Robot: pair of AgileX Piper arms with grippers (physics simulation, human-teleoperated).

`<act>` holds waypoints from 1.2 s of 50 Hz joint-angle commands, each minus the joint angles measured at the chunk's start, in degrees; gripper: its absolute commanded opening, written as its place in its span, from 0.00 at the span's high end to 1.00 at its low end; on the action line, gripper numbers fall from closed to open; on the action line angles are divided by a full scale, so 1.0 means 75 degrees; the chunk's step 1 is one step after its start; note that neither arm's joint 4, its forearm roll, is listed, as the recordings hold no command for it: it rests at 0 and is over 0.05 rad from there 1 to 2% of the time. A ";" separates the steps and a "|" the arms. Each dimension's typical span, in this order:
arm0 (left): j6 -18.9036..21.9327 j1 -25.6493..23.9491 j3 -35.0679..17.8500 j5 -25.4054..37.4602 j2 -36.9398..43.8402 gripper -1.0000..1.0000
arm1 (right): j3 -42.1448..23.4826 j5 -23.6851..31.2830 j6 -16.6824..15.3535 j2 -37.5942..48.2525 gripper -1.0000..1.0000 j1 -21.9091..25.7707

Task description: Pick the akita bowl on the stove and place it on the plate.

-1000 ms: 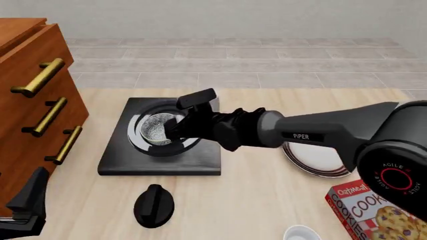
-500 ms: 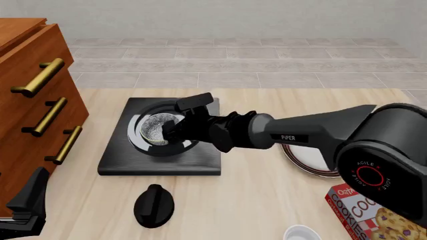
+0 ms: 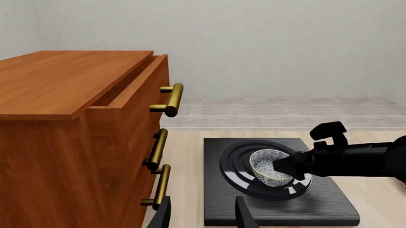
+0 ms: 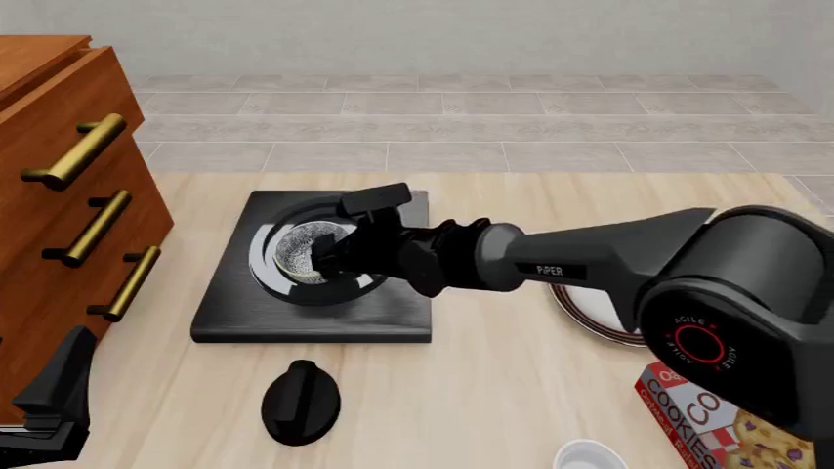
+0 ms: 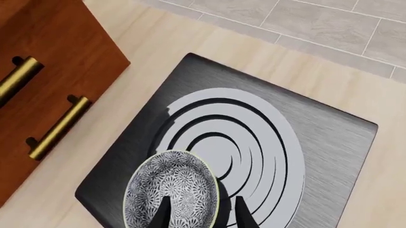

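The akita bowl sits on the burner of the black stove, speckled inside facing up. My right gripper reaches in from the right and is open astride the bowl's near rim. One of its fingers is inside the bowl and the other stands outside the wall. In the left wrist view the bowl looks slightly tilted on the stove. The red-striped plate lies to the right, mostly hidden behind the right arm. My left gripper rests open and empty at the front left.
A wooden drawer cabinet with brass handles stands along the left side. A black oval knob lies in front of the stove. A cookies box and a plain white bowl are at the front right.
The right gripper has slid a little further left and lower over the bowl's rim. The left arm has not moved.
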 commanded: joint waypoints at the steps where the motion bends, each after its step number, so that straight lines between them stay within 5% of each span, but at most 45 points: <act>1: 0.0000 0.0000 0.0000 0.0000 0.0000 0.00 | 0.0139 0.0064 -0.0061 0.0339 0.00 -0.0027; 3: 0.0000 0.0000 0.0000 0.0000 0.0000 0.00 | 0.0146 0.0059 -0.0034 0.0352 0.00 -0.0011; 4: 0.0000 0.0000 0.0000 0.0000 0.0000 0.00 | 0.0148 0.0043 -0.0056 0.0360 1.00 -0.0029; 25: 0.0000 0.0000 0.0000 0.0000 0.0000 0.00 | 0.0966 -0.0555 -0.0061 -0.0358 1.00 -0.0054; 31: 0.0000 0.0000 0.0000 0.0000 0.0000 0.00 | 0.1435 -0.0930 -0.0413 -0.0806 1.00 -0.0256; 60: 0.0000 0.0000 0.0000 0.0000 0.0000 0.00 | 0.3375 -0.2149 -0.0135 -0.2112 1.00 -0.0809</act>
